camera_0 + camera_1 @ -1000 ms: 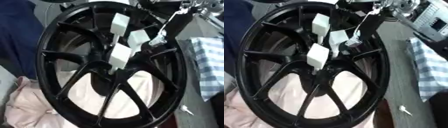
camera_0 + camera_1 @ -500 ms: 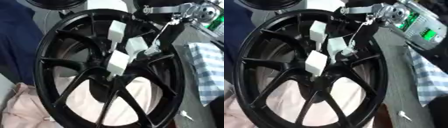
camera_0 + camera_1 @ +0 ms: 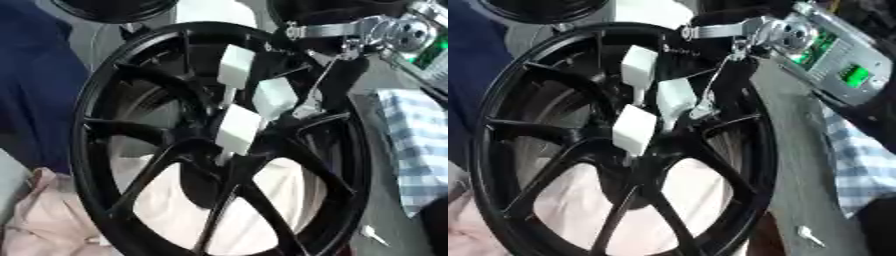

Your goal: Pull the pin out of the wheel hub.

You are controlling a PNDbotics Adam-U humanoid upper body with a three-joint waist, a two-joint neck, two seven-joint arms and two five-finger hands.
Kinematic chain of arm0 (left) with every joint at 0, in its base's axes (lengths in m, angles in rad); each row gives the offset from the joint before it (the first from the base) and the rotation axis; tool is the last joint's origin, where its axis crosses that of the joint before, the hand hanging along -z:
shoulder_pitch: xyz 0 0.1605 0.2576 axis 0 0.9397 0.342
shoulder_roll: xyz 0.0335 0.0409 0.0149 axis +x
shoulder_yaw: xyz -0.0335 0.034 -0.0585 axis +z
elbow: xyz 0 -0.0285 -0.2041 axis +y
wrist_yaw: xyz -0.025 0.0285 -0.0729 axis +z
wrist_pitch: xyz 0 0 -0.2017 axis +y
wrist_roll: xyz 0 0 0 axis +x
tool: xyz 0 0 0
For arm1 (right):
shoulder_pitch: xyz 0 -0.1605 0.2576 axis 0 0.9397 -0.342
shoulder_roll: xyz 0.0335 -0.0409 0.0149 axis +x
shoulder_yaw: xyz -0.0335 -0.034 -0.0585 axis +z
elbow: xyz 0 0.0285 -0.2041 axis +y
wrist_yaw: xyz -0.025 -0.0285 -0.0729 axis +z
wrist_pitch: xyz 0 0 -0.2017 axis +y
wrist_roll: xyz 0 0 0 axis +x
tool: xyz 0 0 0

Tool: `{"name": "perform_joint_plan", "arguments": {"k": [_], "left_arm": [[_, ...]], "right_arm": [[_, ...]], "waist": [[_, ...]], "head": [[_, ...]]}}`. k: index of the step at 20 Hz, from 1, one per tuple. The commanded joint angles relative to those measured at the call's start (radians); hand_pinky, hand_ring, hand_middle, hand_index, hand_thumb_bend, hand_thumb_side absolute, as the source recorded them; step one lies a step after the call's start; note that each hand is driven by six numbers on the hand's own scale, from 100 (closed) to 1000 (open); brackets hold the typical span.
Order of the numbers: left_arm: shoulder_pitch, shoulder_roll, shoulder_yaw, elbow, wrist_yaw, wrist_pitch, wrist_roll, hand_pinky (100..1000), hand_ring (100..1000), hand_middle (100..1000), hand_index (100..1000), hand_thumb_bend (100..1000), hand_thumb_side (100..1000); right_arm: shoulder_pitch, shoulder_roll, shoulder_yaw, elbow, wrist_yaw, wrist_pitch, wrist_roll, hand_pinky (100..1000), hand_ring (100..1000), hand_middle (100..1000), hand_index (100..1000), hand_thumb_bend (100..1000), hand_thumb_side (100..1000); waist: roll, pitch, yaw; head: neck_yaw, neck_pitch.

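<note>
A black spoked wheel (image 3: 131, 150) stands tilted and fills most of both views. My right arm, with a silver joint (image 3: 785, 32), comes in from the upper right. My right hand (image 3: 238, 129), black and silver, lies over the hub (image 3: 219, 165) at the wheel's middle. A thin silver rod (image 3: 715, 87) runs from the arm down toward the hub. The pin lies on the grey table at the lower right. My left hand shows in neither view.
A pinkish cloth (image 3: 52, 220) lies under the wheel. At the right are a blue checked cloth (image 3: 420, 145), a grey box with green lights (image 3: 842, 65) and the small white pin (image 3: 808, 235) on the grey table. Dark blue fabric (image 3: 35, 100) fills the left.
The whole picture has shifted, so the camera moved; more of the arm's silver joint and the grey box shows. The hand stays over the hub.
</note>
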Motion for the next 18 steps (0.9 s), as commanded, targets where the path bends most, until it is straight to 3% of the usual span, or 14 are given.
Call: {"name": "perform_joint_plan", "arguments": {"k": [1, 5, 9, 15, 18], "left_arm": [[-0.003, 0.017, 0.004, -0.012, 0.003, -0.003, -0.003, 742, 643, 579, 711, 100, 815], [-0.002, 0.017, 0.003, -0.012, 0.004, -0.002, -0.004, 742, 643, 579, 711, 100, 817], [-0.001, 0.017, 0.003, -0.012, 0.004, -0.002, -0.004, 743, 643, 579, 711, 100, 819], [0.000, 0.018, 0.003, -0.012, 0.003, -0.002, -0.004, 743, 643, 579, 711, 100, 820], [0.001, 0.019, 0.004, -0.012, 0.003, -0.002, -0.004, 743, 643, 580, 711, 100, 820]], "right_arm": [[-0.001, -0.037, -0.024, -0.026, -0.011, -0.003, -0.004, 777, 648, 482, 639, 418, 100], [0.005, -0.042, -0.027, -0.040, -0.026, 0.000, -0.006, 748, 572, 404, 578, 212, 100], [0.003, -0.041, -0.030, -0.045, -0.033, 0.003, -0.027, 730, 533, 365, 549, 105, 100], [-0.004, -0.041, -0.032, -0.046, -0.041, 0.006, -0.042, 712, 500, 326, 515, 100, 100], [-0.022, -0.049, -0.058, -0.046, -0.030, 0.005, -0.037, 709, 494, 320, 509, 118, 100]], "waist": [[0.008, -0.016, 0.000], [0.007, -0.016, 0.001], [0.007, -0.016, 0.001], [0.007, -0.018, 0.000], [0.007, -0.020, -0.003]], "head": [[0.000, -0.015], [0.001, -0.015], [0.001, -0.015], [0.001, -0.015], [0.005, -0.014]]}}
